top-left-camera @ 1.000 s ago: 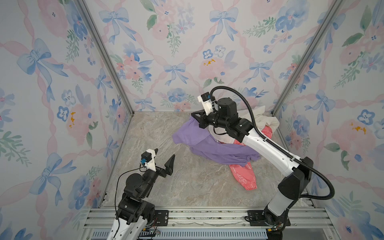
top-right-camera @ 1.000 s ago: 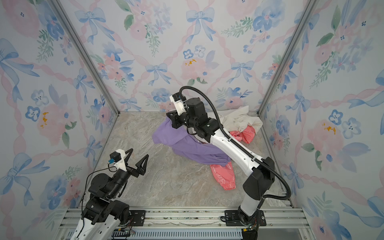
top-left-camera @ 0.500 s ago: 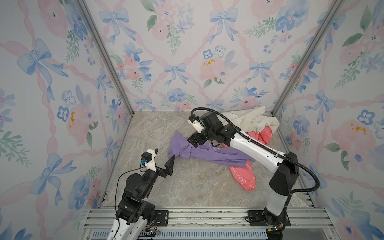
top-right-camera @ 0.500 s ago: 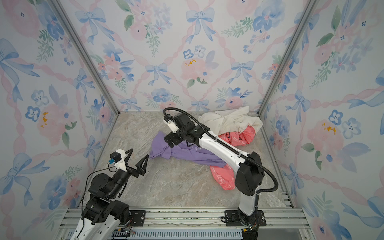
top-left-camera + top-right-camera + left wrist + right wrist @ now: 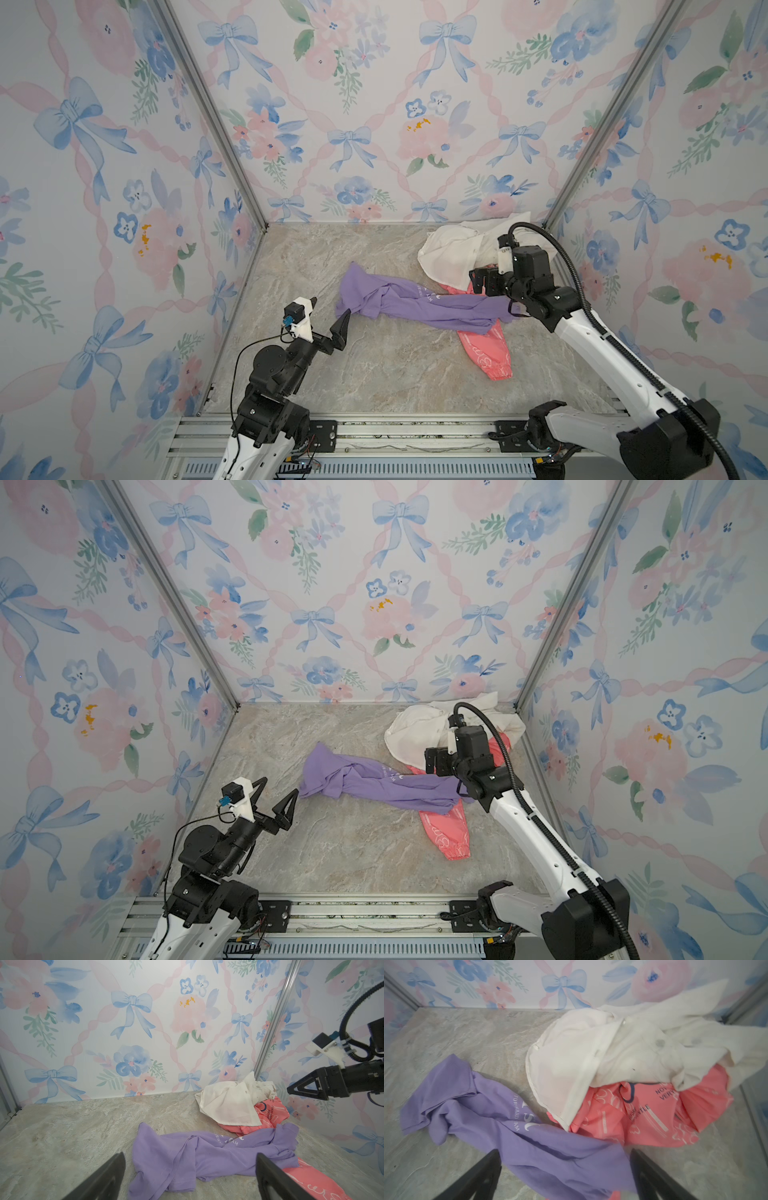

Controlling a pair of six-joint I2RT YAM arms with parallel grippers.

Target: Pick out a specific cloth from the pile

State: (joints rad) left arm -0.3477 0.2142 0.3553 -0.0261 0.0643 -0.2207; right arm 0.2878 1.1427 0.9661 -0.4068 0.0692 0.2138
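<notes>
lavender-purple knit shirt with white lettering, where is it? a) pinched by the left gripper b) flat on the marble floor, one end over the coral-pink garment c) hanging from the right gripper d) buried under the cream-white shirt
b: the lavender-purple knit shirt lies stretched on the marble-look floor, one end over the coral-pink printed garment, and the right gripper is open and empty.

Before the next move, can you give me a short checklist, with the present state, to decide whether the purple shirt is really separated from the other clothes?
1. The right gripper is open and empty: ok.
2. The left gripper is open and empty: ok.
3. The purple shirt lies on the table: ok.
4. It is apart from the white shirt: ok.
5. It is clear of the pink garment: not ok, one end lies over it.
6. No tangle at that overlap: cannot tell.
</notes>
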